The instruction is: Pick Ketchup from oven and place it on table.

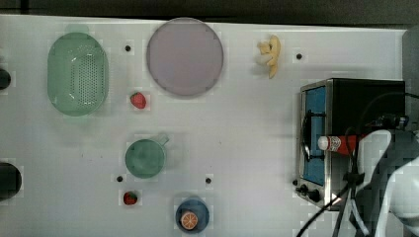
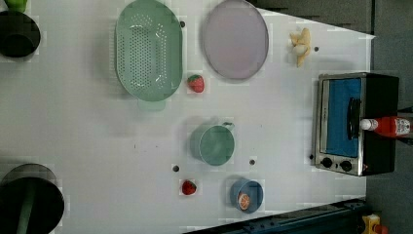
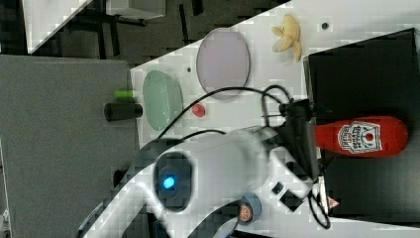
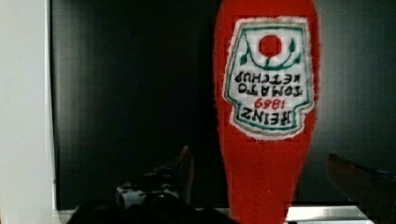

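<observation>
The ketchup (image 4: 266,116), a slim matte red plush bottle with a paper-white label, lies on its side atop the matte black oven (image 1: 368,98), cap overhanging the glass door. Your tool (image 4: 261,172) straddles its neck end, spread wide and gripping nothing. You're at pre-grasp: next, lower and clamp, then carry to the smooth white bench (image 1: 237,138).

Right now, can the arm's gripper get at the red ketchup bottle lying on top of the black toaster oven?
Probably yes. The red ketchup bottle lies exposed on the black toaster oven's flat top, with nothing over it. The gripper is right at it, its open fingers flanking the bottle's neck end.
</observation>
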